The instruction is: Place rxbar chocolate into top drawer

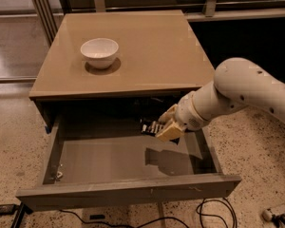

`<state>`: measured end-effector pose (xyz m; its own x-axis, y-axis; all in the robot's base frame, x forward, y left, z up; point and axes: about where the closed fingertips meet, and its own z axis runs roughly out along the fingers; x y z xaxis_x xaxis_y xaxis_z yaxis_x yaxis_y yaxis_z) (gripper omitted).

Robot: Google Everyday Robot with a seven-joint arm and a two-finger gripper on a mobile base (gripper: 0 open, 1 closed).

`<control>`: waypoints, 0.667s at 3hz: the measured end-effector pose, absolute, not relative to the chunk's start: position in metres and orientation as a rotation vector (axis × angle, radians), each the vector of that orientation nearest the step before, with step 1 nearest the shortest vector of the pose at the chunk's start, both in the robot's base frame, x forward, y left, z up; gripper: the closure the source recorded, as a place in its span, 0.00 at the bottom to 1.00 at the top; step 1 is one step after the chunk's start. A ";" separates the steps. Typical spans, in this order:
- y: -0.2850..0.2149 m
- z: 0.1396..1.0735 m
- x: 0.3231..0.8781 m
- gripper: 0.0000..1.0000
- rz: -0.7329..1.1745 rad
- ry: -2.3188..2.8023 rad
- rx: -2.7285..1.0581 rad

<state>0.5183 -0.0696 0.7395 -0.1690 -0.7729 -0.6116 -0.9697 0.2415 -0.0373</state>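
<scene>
So the cream two-finger gripper is just right of frame centre, pinched shut around the small flat black-wrapped rxbar chocolate, held above the floor of the wide grey top drawer, which is pulled open. A round white bowl sits upper left on the tan table.

The tool hangs just below the front edge of the table, right of its middle. A white bowl stands upright on the tan table top, up and to the left of the tool and well apart from it. Black cables loop on the speckled floor below and right of the tool. A white power strip lies farther right, and a small black adapter lies far down to the left.
</scene>
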 end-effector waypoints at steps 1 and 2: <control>-0.062 0.676 0.503 1.00 0.395 2.086 -1.524; -0.057 0.643 0.513 1.00 0.331 2.138 -1.404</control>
